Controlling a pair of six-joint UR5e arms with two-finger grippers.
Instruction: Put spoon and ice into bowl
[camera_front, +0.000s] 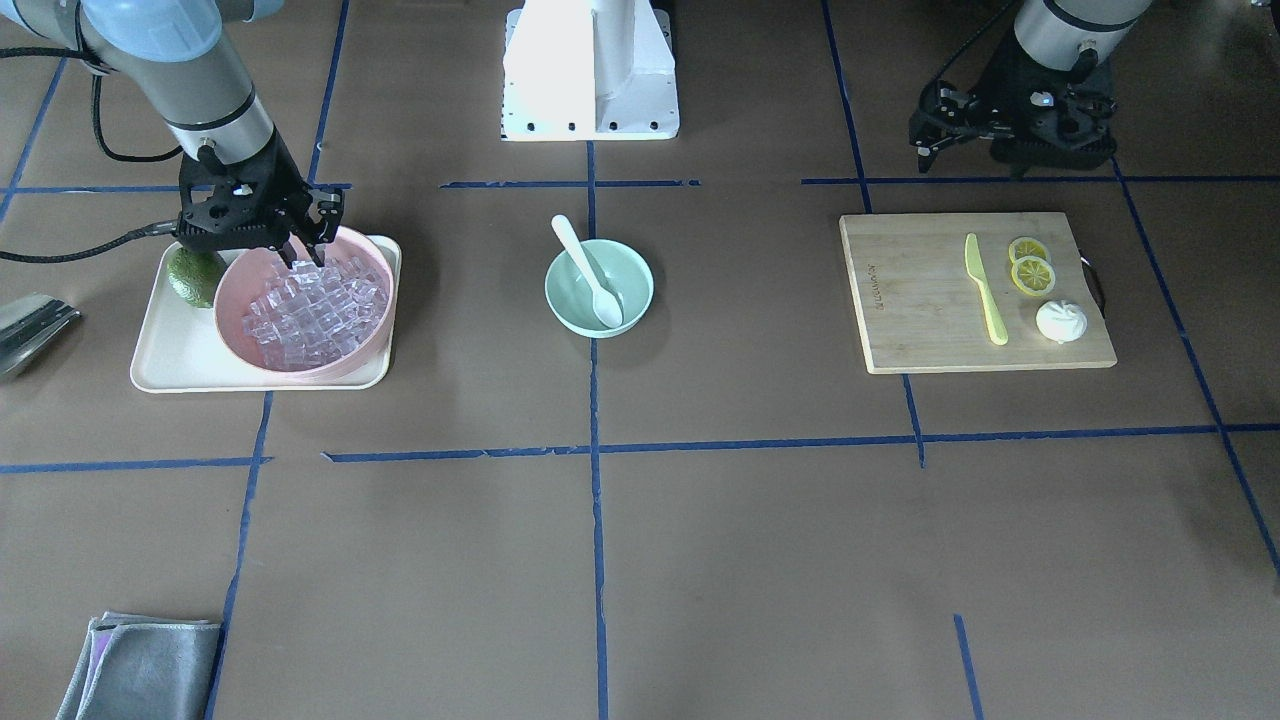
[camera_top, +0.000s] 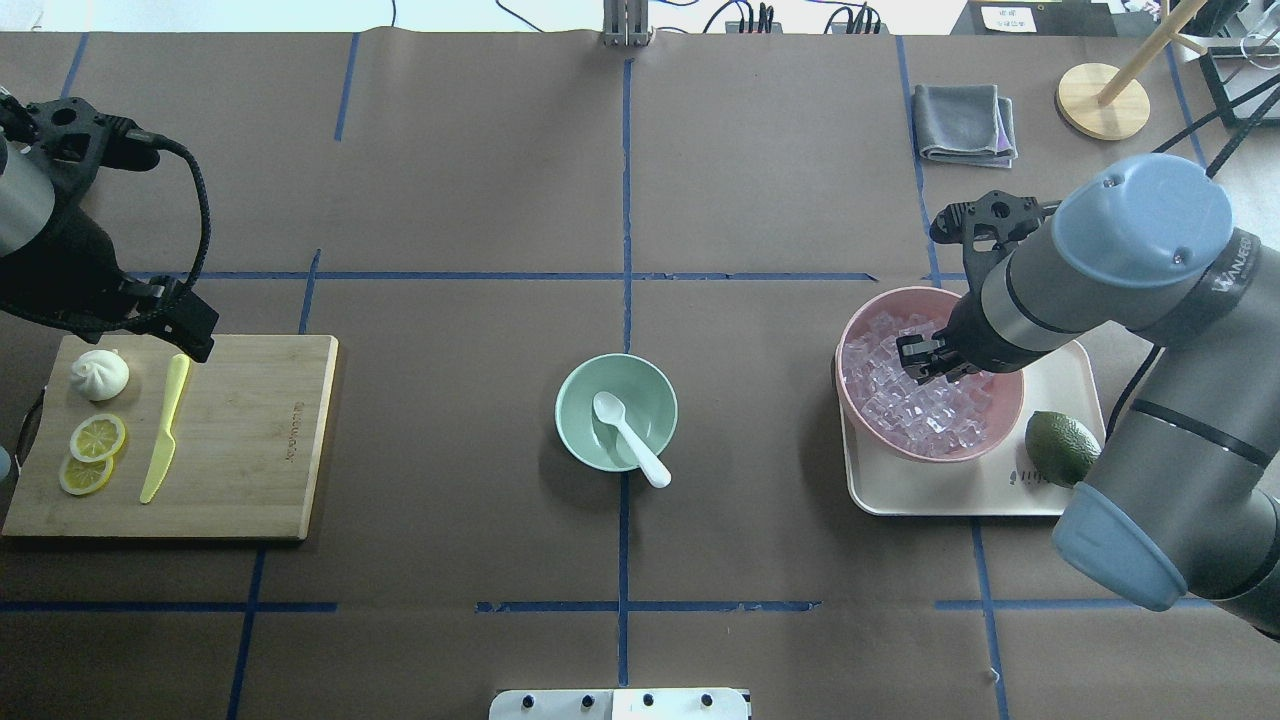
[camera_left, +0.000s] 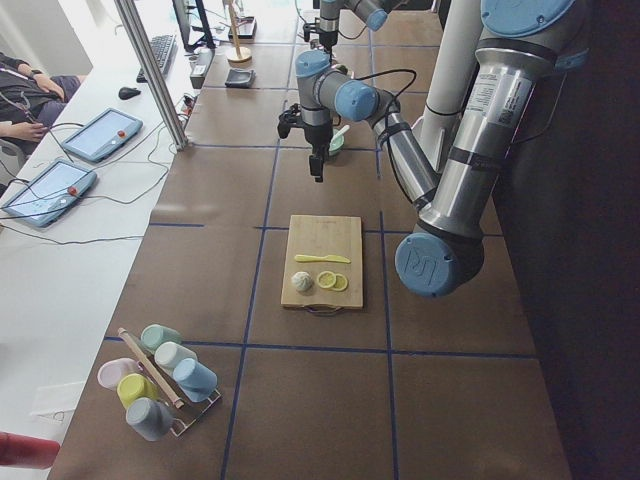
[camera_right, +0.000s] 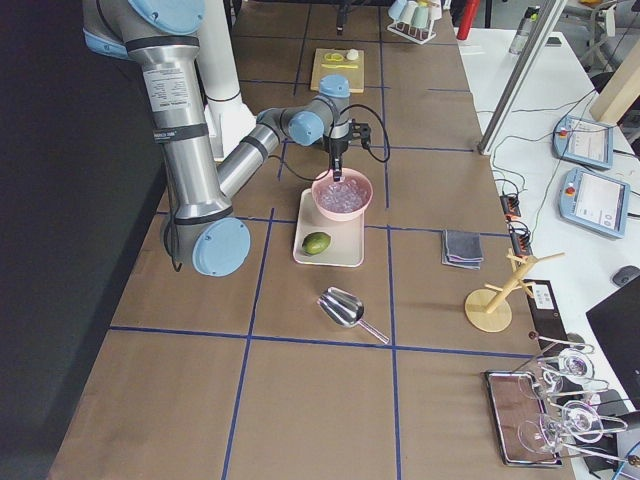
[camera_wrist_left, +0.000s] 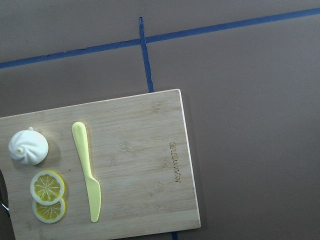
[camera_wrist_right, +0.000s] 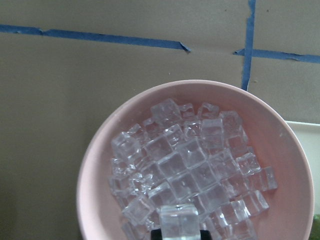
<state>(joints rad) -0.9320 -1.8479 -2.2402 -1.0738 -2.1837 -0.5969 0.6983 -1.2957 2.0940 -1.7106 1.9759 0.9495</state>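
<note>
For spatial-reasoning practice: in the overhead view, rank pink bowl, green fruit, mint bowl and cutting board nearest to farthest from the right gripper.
1. Pink bowl, under the right gripper.
2. Green fruit, beside it.
3. Mint bowl, centre.
4. Cutting board, far left.

The spoon (camera_top: 628, 438), small and of white plastic, lies tilted in the bowl (camera_top: 645, 385). Its oval scoop is down inside, and its slim handle leans over the rim toward the robot's edge of the desk (camera_top: 450, 180). The bowl, round, plain and mint-green, stands upright at the desk's middle and holds only the spoon. The ice (camera_top: 890, 392), clear glassy cubes, is heaped in a pink bowl (camera_front: 300, 372) near the desk's right end. One cube (camera_wrist_right: 178, 222) sits above the heap, between the jaws of the right gripper (camera_front: 303, 258).
</note>
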